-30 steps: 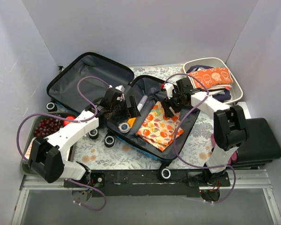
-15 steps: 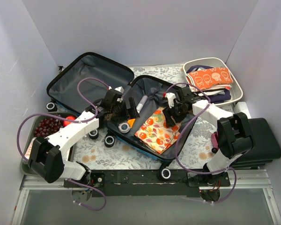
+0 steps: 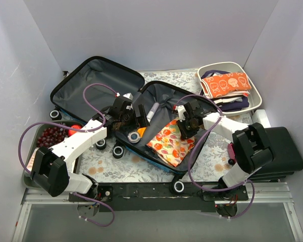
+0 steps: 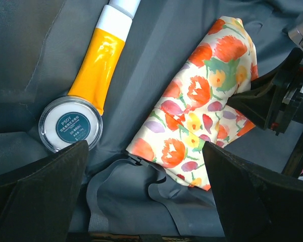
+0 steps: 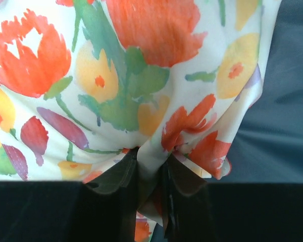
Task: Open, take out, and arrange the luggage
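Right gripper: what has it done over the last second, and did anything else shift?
The right gripper came down onto the floral cloth in the luggage and closed on its far edge, pinching a fold. The cloth bunched and slid slightly toward the arms. The left gripper stayed open above the yellow tube and round jar, which did not move.

The luggage [image 3: 96,85] is showing dark grey lining, black trim and a sliver of bright blue shell, while the cloth [image 4: 202,111] is displaying orange, yellow and purple flowers with green leaves on cream. The tube [image 4: 98,65] is showing orange-yellow with a white cap, and the round jar [image 4: 70,124] is wearing a dark teal label within a whitish rim. The tub [image 3: 214,65] is looking white, its pouch [image 3: 226,82] is showing orange with white figures, and the desk [image 3: 111,164] is wearing a grey-and-white floral print.
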Motion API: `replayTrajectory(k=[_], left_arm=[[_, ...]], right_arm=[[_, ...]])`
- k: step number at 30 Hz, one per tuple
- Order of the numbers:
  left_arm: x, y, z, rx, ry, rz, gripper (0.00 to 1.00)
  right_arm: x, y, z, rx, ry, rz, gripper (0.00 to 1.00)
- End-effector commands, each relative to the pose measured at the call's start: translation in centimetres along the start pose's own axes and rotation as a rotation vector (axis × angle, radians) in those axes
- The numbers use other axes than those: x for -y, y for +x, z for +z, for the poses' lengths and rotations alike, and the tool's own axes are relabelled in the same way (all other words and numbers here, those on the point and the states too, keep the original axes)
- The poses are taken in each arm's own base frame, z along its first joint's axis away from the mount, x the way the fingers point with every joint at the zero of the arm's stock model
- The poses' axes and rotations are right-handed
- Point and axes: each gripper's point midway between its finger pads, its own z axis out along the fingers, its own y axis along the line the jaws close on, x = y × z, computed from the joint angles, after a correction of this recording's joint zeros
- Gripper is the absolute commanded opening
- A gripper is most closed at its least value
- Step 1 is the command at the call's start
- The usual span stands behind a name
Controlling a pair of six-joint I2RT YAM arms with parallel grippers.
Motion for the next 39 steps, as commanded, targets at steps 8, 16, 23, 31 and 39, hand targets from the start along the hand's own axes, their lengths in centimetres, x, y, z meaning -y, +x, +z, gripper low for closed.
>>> replayTrajectory(k=[8,16,23,31,39], left_arm=[[-0.4,-0.5,-0.4,0.03,-0.015,0.017,0.98],[-0.5,-0.5,-0.4,0.032,-0.024,0.018,0.98],[-1.4,-0.6,-0.3,0.047,-0.063,0.015,0.98],[-1.1,-0.7,0.1,0.033,-0.068,0.018,0.98],[-1.0,-1.1,0.6,0.034,-0.076,0.021,0.98]], right_arm=[[-0.8,-3.0,0.2,0.174,-0.033,-0.068,0.01],[4.7,-8.4,-6.4,0.436,0.409,-0.113,0.01],[7.8,-10.1,-10.3,0.539,0.675,-0.11,0.01],[7.7,-11.0,-8.3,0.486,0.643,-0.162,0.01],[11.3,-13.0,-13.1,0.591,0.949,-0.107,0.01]])
